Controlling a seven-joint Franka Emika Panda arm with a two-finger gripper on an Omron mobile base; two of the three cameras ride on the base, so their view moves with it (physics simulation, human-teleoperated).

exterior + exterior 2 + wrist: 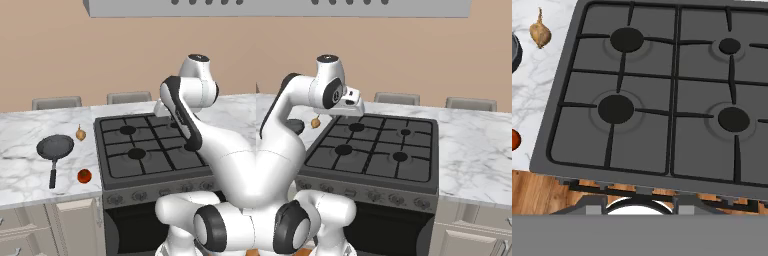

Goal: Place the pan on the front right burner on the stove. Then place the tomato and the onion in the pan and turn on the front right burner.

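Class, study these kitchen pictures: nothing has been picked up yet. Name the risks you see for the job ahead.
1. The pan sits on the counter left of the stove, far from the front right burner; its long handle could snag grate bars in transit.
2. The round tomato lies near the counter's front edge; a nudge might roll it off.
3. The onion lies close beside the pan and could be bumped.

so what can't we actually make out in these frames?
- Pincer state: fingertips not visible in the hand view; arm links partly hide them in the left base view.
- Pan: mostly behind the arm, right base view; cut by the left edge, hand view.
- Tomato: cut by the left edge, hand view.
- Stove knobs: too small to read.
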